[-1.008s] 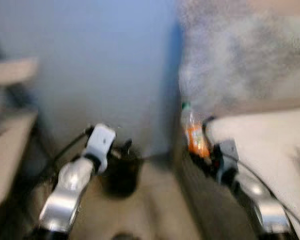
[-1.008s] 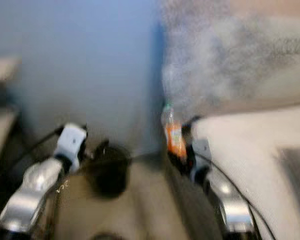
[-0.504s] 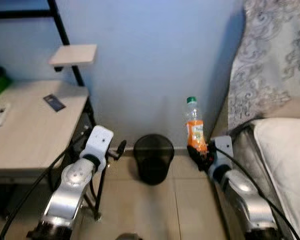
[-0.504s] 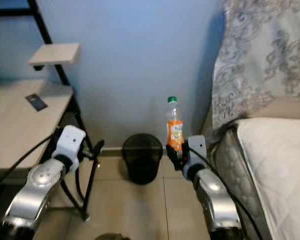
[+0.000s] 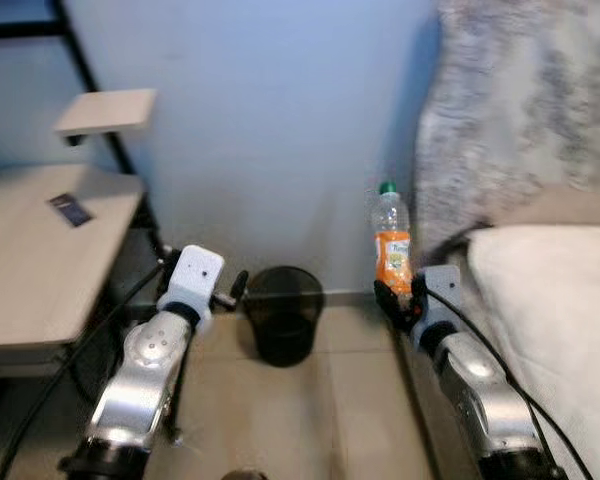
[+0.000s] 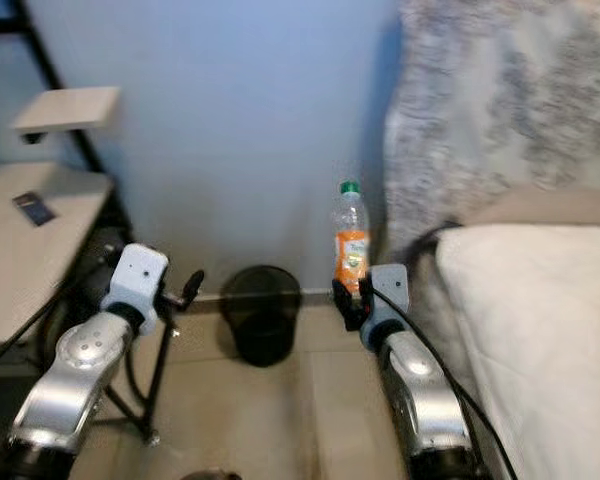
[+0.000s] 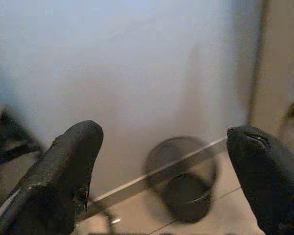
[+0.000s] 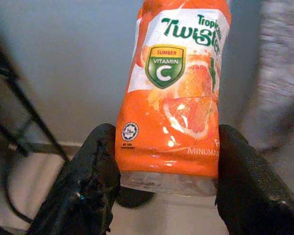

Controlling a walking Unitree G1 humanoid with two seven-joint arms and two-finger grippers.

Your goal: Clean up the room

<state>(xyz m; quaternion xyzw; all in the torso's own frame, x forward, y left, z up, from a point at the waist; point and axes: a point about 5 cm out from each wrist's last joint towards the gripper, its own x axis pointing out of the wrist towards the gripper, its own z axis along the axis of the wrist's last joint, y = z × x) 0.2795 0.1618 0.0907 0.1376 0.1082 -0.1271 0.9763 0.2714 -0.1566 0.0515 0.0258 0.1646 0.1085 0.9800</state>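
Orange juice bottle (image 5: pixel 393 248) sits upright, clamped near its base by the right gripper (image 5: pixel 400 300). Left gripper (image 7: pixel 161 161) gapes wide, empty. Best carry it level over the black bin (image 5: pixel 283 312) before letting go.

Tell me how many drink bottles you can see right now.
1: an orange-labelled clear plastic bottle with a green cap, upright in the right pincer, beside the bed. Others may be hidden.

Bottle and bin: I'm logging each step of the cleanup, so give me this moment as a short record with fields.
held item: orange juice bottle, upright, green cap
right tool: shut on the bottle's lower part
left tool: open, holding nothing, pointing toward the bin
bin: black wastebasket on the floor against the blue wall
bottle vs bin: bottle is to the bin's right, not above it
surroundings: desk at left, bed at right
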